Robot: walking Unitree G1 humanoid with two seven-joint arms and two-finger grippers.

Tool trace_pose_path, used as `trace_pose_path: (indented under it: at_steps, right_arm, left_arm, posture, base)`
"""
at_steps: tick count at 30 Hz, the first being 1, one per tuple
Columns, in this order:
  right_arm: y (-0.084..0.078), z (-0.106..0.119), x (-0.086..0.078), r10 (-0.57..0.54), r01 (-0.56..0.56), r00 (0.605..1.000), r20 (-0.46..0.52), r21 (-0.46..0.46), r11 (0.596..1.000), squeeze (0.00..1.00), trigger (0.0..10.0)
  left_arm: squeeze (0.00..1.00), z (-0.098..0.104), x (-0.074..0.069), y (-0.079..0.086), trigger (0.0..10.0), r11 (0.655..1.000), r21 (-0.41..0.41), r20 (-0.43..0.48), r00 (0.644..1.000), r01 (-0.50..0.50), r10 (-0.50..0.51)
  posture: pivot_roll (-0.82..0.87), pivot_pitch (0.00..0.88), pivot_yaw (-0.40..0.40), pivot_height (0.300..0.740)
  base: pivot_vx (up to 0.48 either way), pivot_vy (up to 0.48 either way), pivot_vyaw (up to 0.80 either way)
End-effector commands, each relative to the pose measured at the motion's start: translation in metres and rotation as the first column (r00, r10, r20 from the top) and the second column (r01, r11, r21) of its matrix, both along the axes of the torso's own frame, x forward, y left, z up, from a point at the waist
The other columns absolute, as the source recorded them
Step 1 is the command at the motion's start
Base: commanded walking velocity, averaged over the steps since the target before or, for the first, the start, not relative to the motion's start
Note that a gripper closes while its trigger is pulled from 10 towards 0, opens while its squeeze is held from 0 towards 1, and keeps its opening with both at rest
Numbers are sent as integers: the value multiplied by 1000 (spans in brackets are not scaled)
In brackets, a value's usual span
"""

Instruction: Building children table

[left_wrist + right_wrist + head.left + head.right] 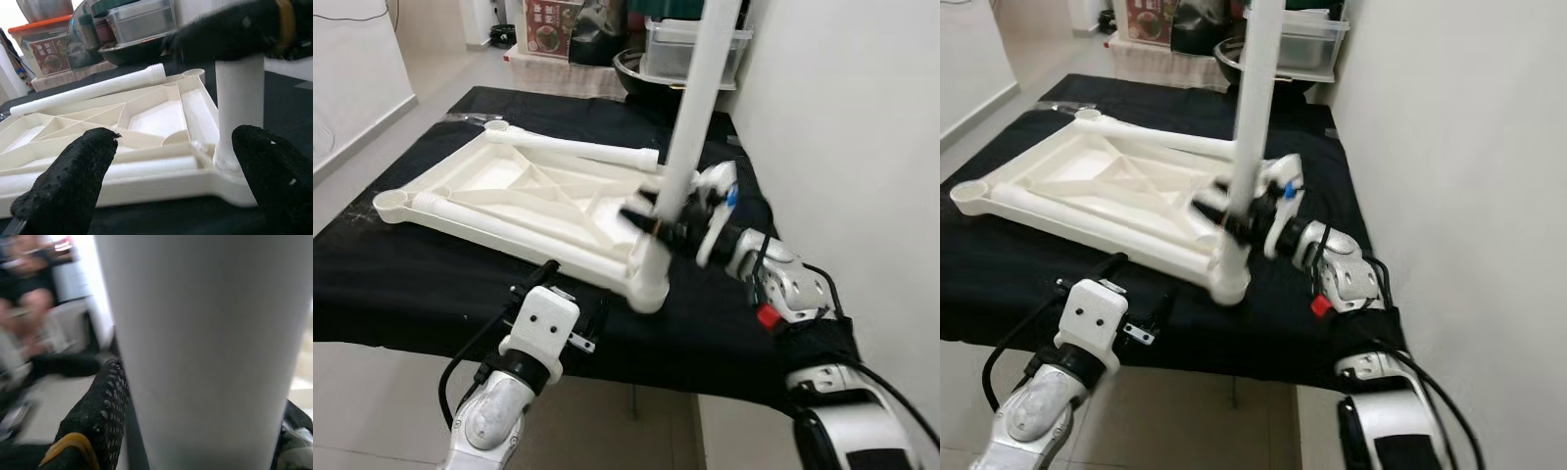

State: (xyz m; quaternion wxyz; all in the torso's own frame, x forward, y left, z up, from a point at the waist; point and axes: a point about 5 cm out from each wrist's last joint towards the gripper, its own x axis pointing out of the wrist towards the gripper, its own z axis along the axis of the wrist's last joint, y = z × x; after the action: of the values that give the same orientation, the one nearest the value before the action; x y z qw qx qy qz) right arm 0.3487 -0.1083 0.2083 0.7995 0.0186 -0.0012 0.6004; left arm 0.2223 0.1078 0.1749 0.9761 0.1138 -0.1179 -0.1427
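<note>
Your right gripper (pixel 654 223) clamps one upright leg (pixel 690 147) in the tabletop (pixel 509 191); two legs lie flat; left gripper (pixel 171 181) gapes empty

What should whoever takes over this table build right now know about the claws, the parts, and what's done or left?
Right claw: shut on the upright leg, which stands in the near-right corner socket of the tabletop.
Left claw: open, empty, at the tabletop's near edge by that corner.
Tabletop lies upside down on the black cloth.
Two loose legs lie on the tabletop: one along the far side, one along the near side.
Done: one leg in its socket; whether fully tight, cannot tell.
Left: seat that leg, fit the remaining ones into the empty corner sockets.
</note>
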Motion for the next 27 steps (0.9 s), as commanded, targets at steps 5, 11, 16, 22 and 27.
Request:
trace_pose_path:
  at_steps: [5, 11, 16, 22, 27]
  right_arm:
    - [15, -5, 7, -3, 2, 1000, -31, -22, 1000, 0, 0]
    - [12, -4, 26, -298, 298, 954, -8, -11, 954, 0, 0]
    - [-8, -13, 39, -673, 672, 738, -47, -40, 740, 0, 0]
    - [-51, -19, 36, -976, 973, 214, -50, -75, 217, 0, 0]
    - [-47, -18, 25, -994, 999, 0, -112, -54, 6, 0, 0]
  left_arm:
    - [0, -1, -2, 1, 10000, 1000, 6, -7, 1000, -3, 3]
    - [0, -2, -2, 1, 10000, 1000, 6, -9, 1000, -1, 2]
    - [0, -3, -1, 0, 10000, 1000, 7, -11, 1000, 1, -1]
    - [0, -3, 0, -1, 10000, 1000, 5, -12, 1000, 4, -4]
    - [0, -3, 1, -3, 10000, 1000, 4, -10, 1000, 10, -10]
  posture:
    - [129, 83, -100, 740]
    - [128, 79, -100, 740]
    - [123, 80, -97, 740]
    - [116, 82, -91, 740]
    - [112, 82, -88, 740]
  base:
    - [0, 0, 0]
    - [0, 0, 0]
    - [0, 0, 0]
    - [0, 0, 0]
    - [0, 0, 0]
